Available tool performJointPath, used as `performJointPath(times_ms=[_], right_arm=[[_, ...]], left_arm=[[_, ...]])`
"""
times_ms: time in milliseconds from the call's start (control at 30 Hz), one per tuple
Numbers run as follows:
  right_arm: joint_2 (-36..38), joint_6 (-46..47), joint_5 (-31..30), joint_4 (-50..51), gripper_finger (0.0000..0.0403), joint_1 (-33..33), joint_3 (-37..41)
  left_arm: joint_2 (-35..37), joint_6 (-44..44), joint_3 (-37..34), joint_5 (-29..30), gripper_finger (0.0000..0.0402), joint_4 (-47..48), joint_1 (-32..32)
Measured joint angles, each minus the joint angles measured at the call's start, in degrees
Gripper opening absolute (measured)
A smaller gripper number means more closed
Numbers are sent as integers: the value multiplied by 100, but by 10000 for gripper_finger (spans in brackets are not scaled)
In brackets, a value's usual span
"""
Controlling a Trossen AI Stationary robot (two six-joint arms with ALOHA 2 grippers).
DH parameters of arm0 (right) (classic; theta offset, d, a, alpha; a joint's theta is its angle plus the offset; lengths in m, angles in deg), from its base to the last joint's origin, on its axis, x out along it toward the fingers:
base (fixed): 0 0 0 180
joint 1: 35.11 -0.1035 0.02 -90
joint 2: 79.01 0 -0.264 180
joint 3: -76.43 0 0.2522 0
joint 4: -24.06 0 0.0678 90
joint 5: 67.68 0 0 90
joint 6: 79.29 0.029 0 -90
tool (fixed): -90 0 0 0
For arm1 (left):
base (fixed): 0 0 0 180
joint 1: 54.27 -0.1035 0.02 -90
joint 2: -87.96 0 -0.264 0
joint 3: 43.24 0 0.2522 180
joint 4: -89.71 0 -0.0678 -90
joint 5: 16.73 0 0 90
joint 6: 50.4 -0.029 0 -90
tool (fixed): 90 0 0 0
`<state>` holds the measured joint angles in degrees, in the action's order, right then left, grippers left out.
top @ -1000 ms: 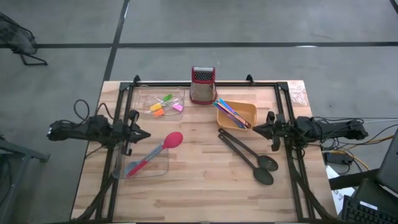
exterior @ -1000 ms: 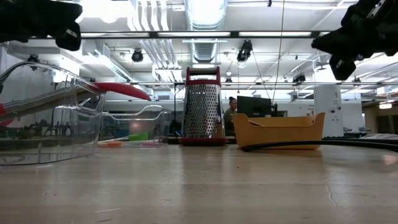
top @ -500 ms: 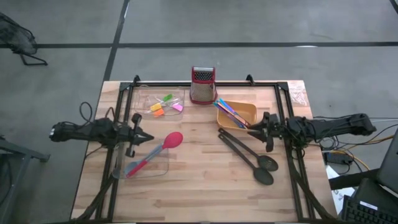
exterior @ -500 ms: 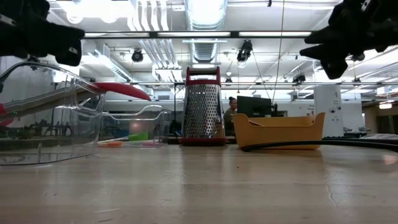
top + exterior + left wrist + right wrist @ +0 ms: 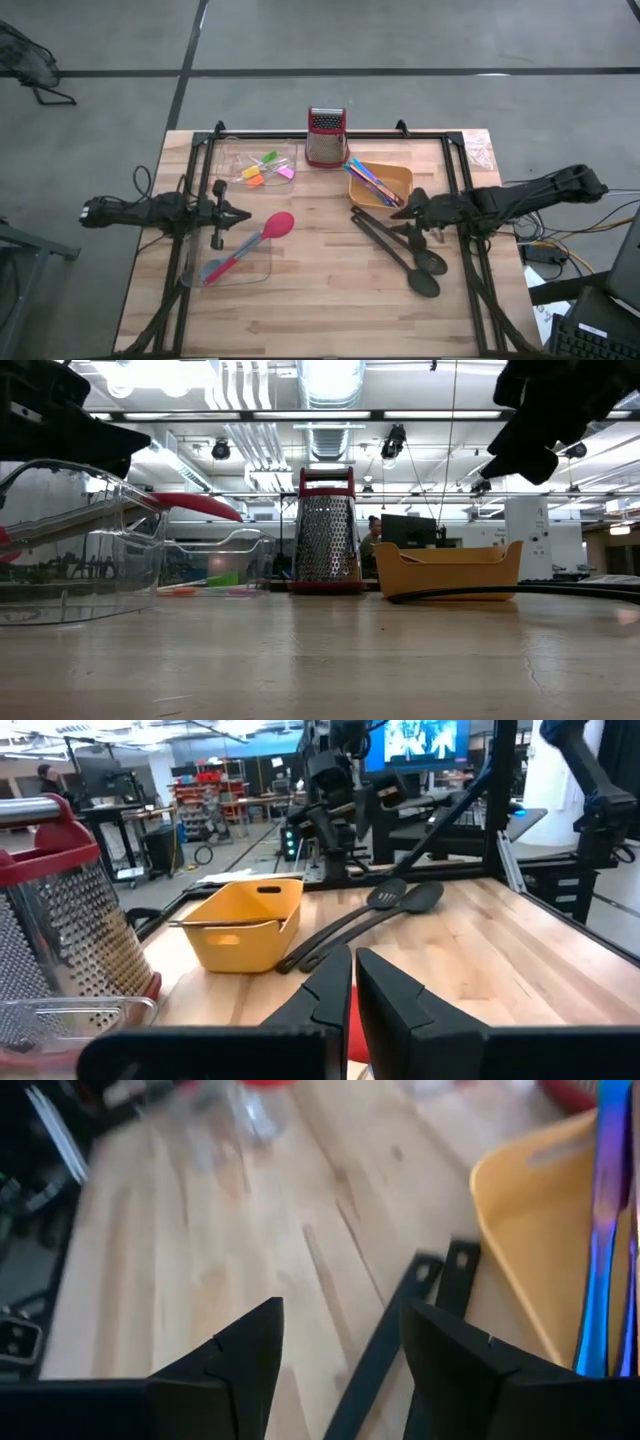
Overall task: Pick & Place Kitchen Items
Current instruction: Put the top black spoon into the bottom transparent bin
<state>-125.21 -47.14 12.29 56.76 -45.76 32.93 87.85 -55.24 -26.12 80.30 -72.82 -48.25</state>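
Two long black spoons, one of them slotted, lie side by side on the table, their handles (image 5: 400, 1320) reaching toward the orange bowl (image 5: 385, 180), which holds the thin sticks (image 5: 600, 1210). My right gripper (image 5: 407, 208) hovers open above those handle ends, touching nothing. The red-headed spoon (image 5: 278, 225) has its handle inside a clear tray (image 5: 225, 270) and leans over the rim, its head raised (image 5: 195, 505). My left gripper (image 5: 247, 215) is shut and holds nothing, just left of the red head. Small utensils with coloured heads (image 5: 265, 170) sit in a second clear tray.
The red-topped metal grater (image 5: 326, 137) stands at the far edge between the tray of small utensils and the orange bowl. A black frame (image 5: 330, 133) runs around the table's far and side edges. Bare wood (image 5: 320, 300) lies across the near half.
My right gripper has moved toward the table's left, tipped downward over the black spoons' handle ends beside the orange bowl, and opened. None of the objects has moved.
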Motion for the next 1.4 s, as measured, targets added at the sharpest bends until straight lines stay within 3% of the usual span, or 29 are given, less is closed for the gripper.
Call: performJointPath(times_ms=[367,867,1167,1400], right_arm=[[-2048,1156,5,2152,194,-500,-1447],[-4301,1625,274,2531,216,-779,-2424],[-5240,1603,286,2882,193,-779,-2769],[-5540,1542,322,2877,168,-785,-2801]], left_arm=[[-9,10,-24,2,25,37,0],[-22,18,-68,2,25,30,0],[-29,17,-70,4,25,38,2],[-36,17,-70,7,25,39,2]])
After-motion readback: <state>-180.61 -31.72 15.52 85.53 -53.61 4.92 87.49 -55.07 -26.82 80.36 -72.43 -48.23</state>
